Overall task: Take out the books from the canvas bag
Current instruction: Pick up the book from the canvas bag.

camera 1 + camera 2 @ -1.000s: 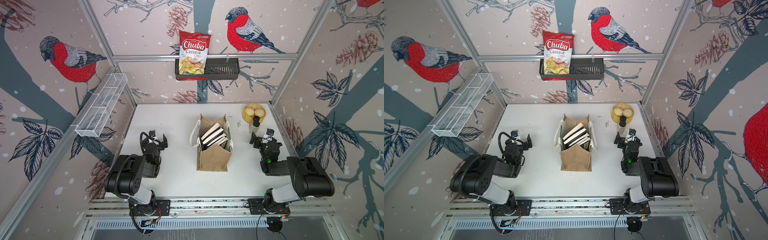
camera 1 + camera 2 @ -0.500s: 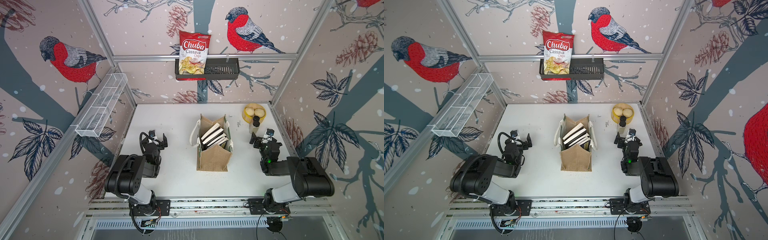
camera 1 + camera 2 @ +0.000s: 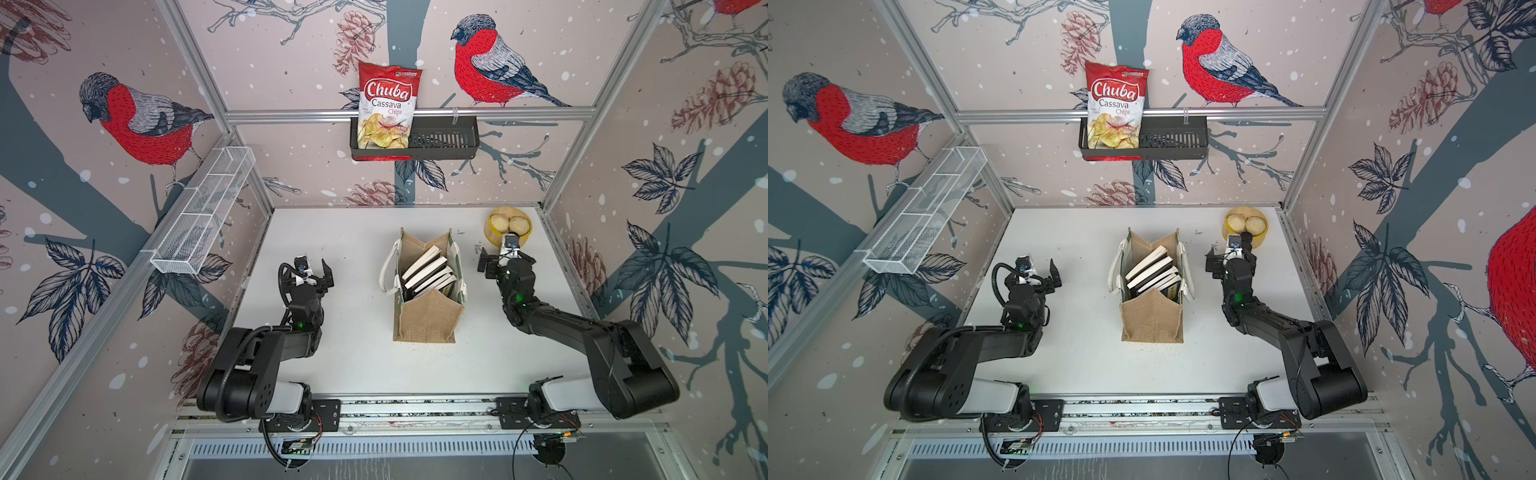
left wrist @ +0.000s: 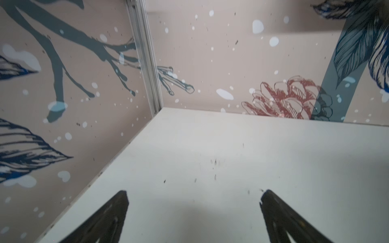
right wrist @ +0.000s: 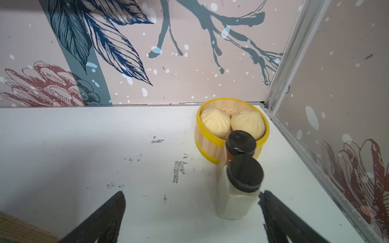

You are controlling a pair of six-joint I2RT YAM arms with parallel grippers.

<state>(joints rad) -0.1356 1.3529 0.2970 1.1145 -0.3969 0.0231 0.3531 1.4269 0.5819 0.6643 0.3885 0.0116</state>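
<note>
The canvas bag (image 3: 428,318) (image 3: 1152,320) stands upright mid-table in both top views, mouth open, white handles hanging at its sides. Several books (image 3: 426,270) (image 3: 1152,270) lean inside it, cream page edges up. My left gripper (image 3: 311,270) (image 3: 1038,274) is raised over the table to the bag's left, open and empty; in its wrist view the left gripper (image 4: 193,202) has only bare table between its fingers. My right gripper (image 3: 503,259) (image 3: 1229,259) sits to the bag's right, open (image 5: 192,202), with a burlap corner of the bag (image 5: 16,229) at the frame edge.
A pale black-capped bottle (image 5: 237,195) stands just ahead of my right gripper, beside one finger. Behind it are a second capped bottle (image 5: 241,143) and a yellow-rimmed steamer (image 5: 210,145) (image 3: 492,239) holding buns. A chips bag (image 3: 388,108) sits in a black wall basket (image 3: 444,141); a wire shelf (image 3: 203,212) juts from the left wall.
</note>
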